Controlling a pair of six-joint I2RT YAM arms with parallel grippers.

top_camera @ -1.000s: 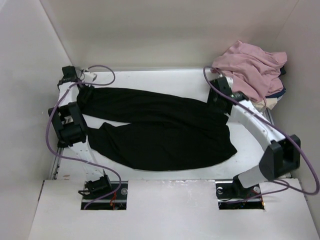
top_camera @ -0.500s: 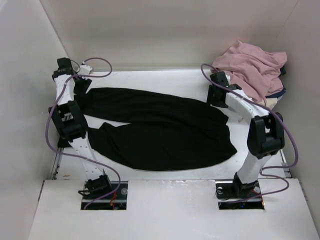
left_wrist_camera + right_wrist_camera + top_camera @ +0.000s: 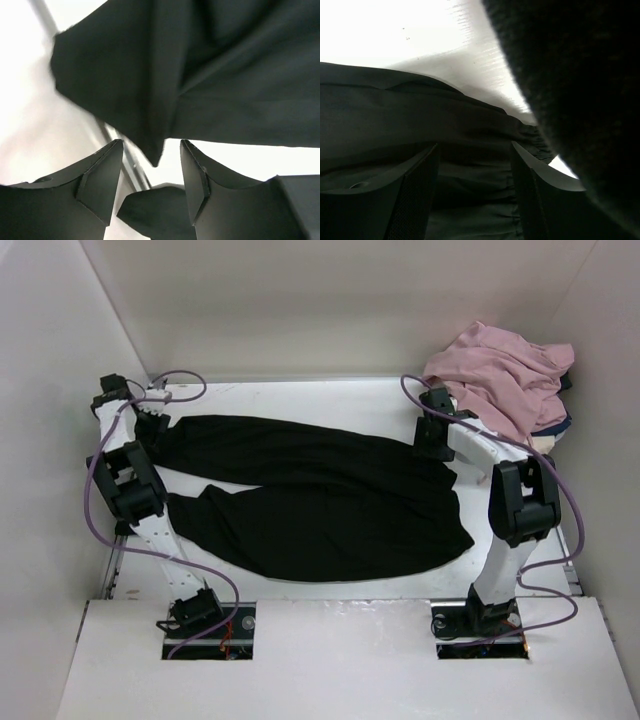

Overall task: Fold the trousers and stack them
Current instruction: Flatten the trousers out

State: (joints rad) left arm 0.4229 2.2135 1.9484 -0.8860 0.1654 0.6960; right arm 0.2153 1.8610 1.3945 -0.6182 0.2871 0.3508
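- Top external view, item one: trousers (image 3: 320, 500), black, spread flat on the white surface (image 3: 300, 395). They lie left of the pink garment heap (image 3: 505, 375) and nearer the arm bases, with the waist end toward the heap and both leg ends away from it.
- Left claw (image 3: 150, 423): at the far leg's hem, the part of the trousers farthest from the pink heap. In the left wrist view its fingers (image 3: 100, 185) stand apart. A corner of the hem points into the gap but is not pinched.
- Right claw (image 3: 432, 440): between the pink heap and the waist, over the far waist corner. In the right wrist view its fingers (image 3: 415, 195) stand apart with waistband cloth beyond the gap. Whether they touch it cannot be told.
- Step in hand, judged: about to grip the far edge at both ends, ready to fold the far leg over the near one.
- Method advised:
  - Seat each claw deeper over the edge before closing, since the left has only a corner tip to bite.
  - Lift both ends together, keep the edge taut, and lay it level with the near edge.
- Risk: soft cloth may slip from a shallow pinch.
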